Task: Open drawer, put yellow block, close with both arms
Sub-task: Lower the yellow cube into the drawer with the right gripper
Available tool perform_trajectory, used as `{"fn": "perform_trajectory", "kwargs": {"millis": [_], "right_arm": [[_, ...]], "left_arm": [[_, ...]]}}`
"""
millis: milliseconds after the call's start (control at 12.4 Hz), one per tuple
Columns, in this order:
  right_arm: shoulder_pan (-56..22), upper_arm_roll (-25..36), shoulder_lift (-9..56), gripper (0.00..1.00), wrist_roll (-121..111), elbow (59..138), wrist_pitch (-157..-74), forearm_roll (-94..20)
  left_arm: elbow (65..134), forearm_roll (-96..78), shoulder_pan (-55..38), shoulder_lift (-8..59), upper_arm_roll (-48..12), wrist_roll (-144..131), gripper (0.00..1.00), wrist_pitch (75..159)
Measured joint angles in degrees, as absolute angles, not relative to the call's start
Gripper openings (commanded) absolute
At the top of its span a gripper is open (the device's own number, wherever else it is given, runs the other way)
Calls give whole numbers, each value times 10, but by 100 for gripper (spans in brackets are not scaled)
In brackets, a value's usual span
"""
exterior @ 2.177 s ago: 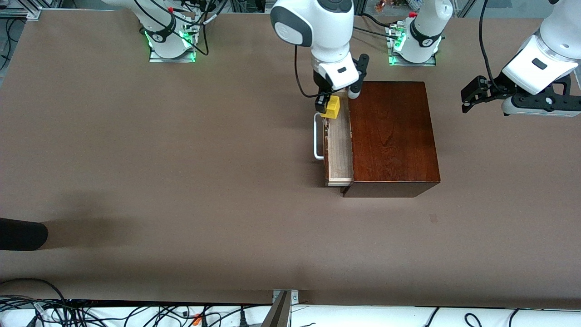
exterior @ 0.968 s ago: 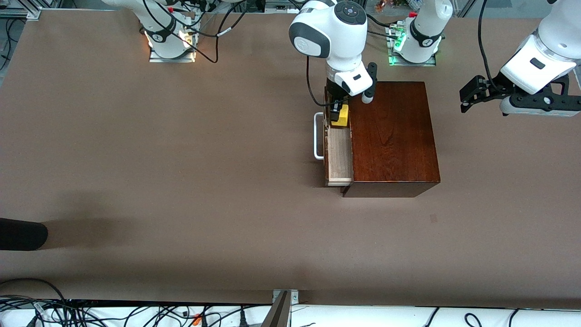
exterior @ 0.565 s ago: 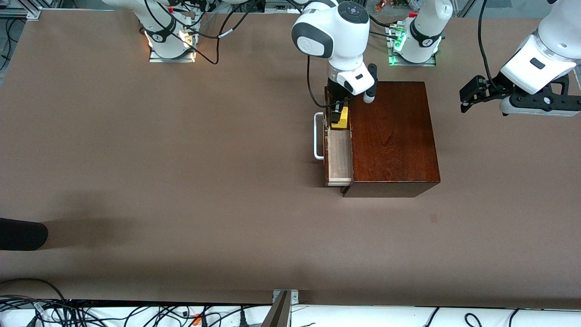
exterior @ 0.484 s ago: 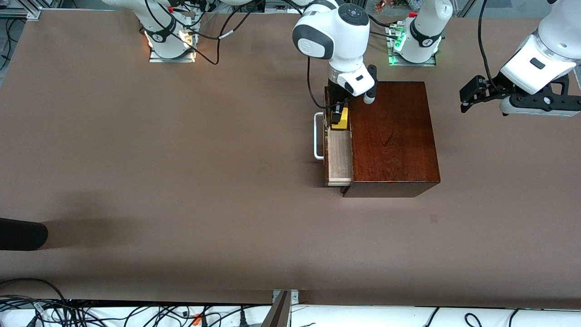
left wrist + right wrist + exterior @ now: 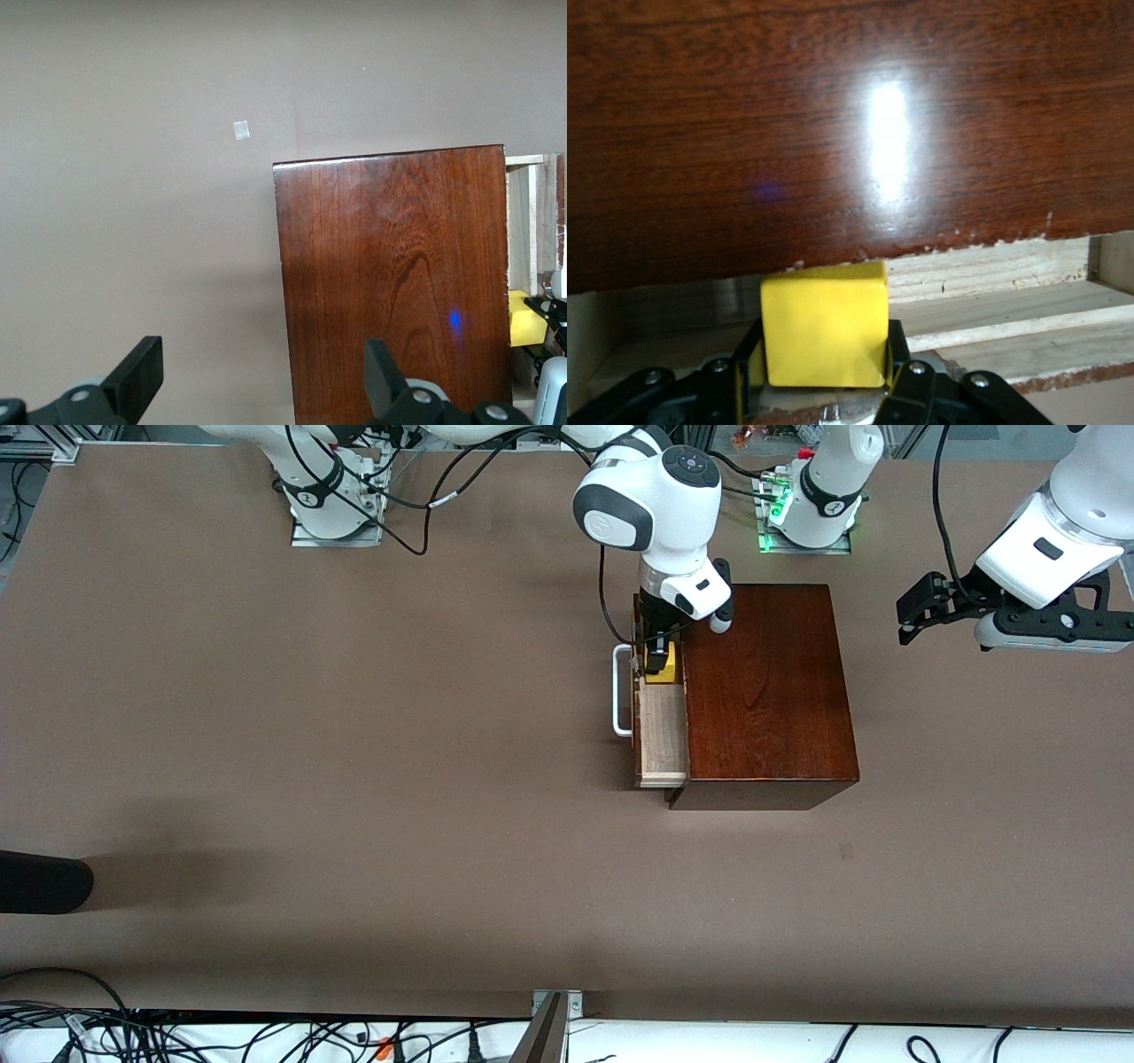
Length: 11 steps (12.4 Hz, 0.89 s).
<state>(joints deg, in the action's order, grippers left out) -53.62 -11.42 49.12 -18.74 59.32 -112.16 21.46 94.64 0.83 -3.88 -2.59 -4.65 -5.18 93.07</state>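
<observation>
The dark reddish-brown wooden box (image 5: 766, 691) stands nearer the left arm's end of the table. Its drawer (image 5: 663, 731) is pulled out, showing pale wood and the white bar handle (image 5: 621, 691). My right gripper (image 5: 660, 661) reaches down into the end of the drawer farthest from the front camera, shut on the yellow block (image 5: 669, 666). In the right wrist view the block (image 5: 824, 323) sits between the fingers (image 5: 897, 365), low in the drawer (image 5: 1001, 310) against the box (image 5: 833, 133). My left gripper (image 5: 914, 609) is open and empty, waiting in the air over the table at the left arm's end; its view shows the box (image 5: 399, 283).
A dark rounded object (image 5: 40, 881) juts in at the table edge at the right arm's end. A small pale mark (image 5: 846, 852) lies on the table nearer the front camera than the box. Cables run along the near edge.
My right gripper has carried the yellow block from above the drawer's rim down into the drawer. The left arm has not moved.
</observation>
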Motion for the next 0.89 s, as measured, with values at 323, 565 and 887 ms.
{"fn": "perform_trajectory", "kwargs": {"millis": [323, 565, 887], "right_arm": [[-539, -114, 500, 33, -204, 593, -1123, 218], [-540, -114, 500, 93, -206, 593, -1122, 221], [-540, -110, 501, 100, -206, 593, -1120, 223]], "left_arm": [[946, 8, -39, -26, -47, -52, 100, 922], [945, 8, -38, -26, -45, -53, 100, 904], [935, 8, -39, -15, -46, -53, 100, 882]]}}
